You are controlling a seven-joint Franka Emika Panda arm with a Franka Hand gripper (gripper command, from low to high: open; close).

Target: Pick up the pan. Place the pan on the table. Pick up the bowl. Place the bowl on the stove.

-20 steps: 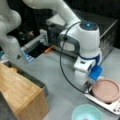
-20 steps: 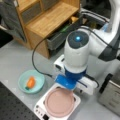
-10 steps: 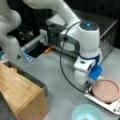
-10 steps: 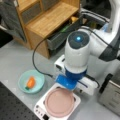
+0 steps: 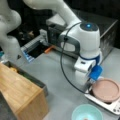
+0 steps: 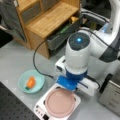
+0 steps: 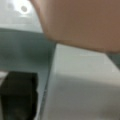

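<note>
The dusty-pink pan (image 5: 106,90) (image 6: 60,102) sits on the white stove (image 5: 111,107) (image 6: 40,110) in both front views. My gripper (image 5: 89,86) is lowered at the pan's rim on the side facing the arm, and the white and blue hand hides its fingers. The wrist view is filled at the top by the pan (image 7: 82,22), with one dark finger (image 7: 17,95) at the lower left. The teal bowl (image 5: 87,113) (image 6: 31,81) rests on the grey table (image 5: 57,70) (image 6: 15,57) beside the stove, holding an orange food piece (image 6: 30,82).
A light wooden box (image 5: 20,92) (image 6: 50,20) with an open drawer stands on the table. The silver toaster oven (image 5: 110,32) (image 6: 110,92) is close behind the arm. A black cable (image 5: 62,62) loops from the wrist.
</note>
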